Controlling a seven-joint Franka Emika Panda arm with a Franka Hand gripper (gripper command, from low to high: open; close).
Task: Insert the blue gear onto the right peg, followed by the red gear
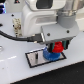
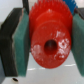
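The red gear (image 2: 49,37) fills the wrist view, clamped between my two teal finger pads (image 2: 20,42). In the exterior view my gripper (image 1: 58,48) is shut on the red gear (image 1: 58,47) and holds it just above the blue gear (image 1: 51,55). The blue gear lies flat toward the exterior view's right end of the black-framed pale plate (image 1: 32,59). The right peg is hidden under the gears and gripper. The left pin (image 1: 37,59) stands as a thin dark upright on the plate.
The plate lies on a white table (image 1: 15,72). The arm's white body (image 1: 40,17) and a black cable (image 1: 15,37) hang over the area behind the plate.
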